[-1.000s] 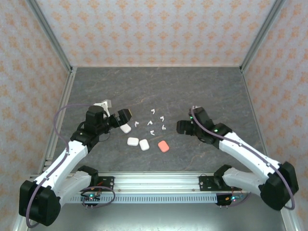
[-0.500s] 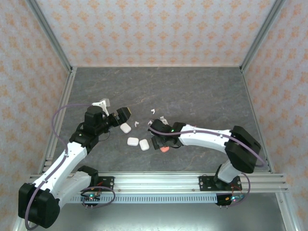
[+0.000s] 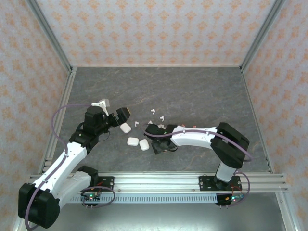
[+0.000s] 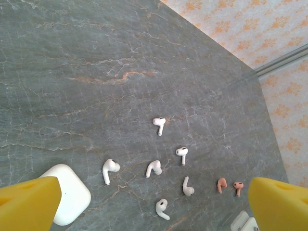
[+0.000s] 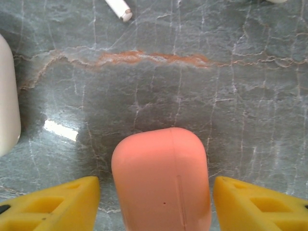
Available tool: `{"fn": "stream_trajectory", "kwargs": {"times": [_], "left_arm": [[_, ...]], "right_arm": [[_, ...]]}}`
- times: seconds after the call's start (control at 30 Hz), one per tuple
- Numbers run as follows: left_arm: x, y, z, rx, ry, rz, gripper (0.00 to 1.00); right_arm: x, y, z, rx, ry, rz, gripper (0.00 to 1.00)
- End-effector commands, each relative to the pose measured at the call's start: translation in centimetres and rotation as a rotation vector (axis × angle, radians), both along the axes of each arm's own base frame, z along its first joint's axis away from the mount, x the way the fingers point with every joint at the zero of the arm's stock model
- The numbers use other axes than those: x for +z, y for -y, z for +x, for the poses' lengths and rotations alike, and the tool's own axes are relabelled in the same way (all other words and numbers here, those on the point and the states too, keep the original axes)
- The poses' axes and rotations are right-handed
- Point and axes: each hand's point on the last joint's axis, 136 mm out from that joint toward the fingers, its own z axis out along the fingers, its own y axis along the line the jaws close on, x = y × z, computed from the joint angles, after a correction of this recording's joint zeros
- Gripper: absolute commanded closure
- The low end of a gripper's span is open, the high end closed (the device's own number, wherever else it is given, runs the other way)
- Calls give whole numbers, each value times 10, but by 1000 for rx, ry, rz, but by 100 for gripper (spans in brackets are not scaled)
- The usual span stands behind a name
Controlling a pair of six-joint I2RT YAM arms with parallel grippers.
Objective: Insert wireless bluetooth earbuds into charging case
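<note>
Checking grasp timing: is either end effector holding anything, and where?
Nothing held: the right end effector straddles the coral case, gaps both sides; left end effector open, empty.

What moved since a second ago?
The right arm swung left to the coral case, and its jaws narrowed around it without gripping yet. The left arm, jaws wide open, the white cases and the visible earbuds stayed about where they were.

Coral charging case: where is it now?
In the right wrist view the coral case lies between the fingers of the right gripper, a white case at the left edge.
</note>
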Motion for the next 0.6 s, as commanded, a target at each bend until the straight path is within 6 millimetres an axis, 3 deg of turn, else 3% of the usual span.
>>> {"fn": "stream_trajectory", "kwargs": {"times": [0.0, 0.57], "left_arm": [[0, -3, -2, 6, 5, 28, 0], [3, -2, -2, -1, 9, 26, 0]], "right_arm": [[-3, 4, -5, -11, -20, -23, 38], [-19, 19, -14, -24, -44, -63, 43]]}}
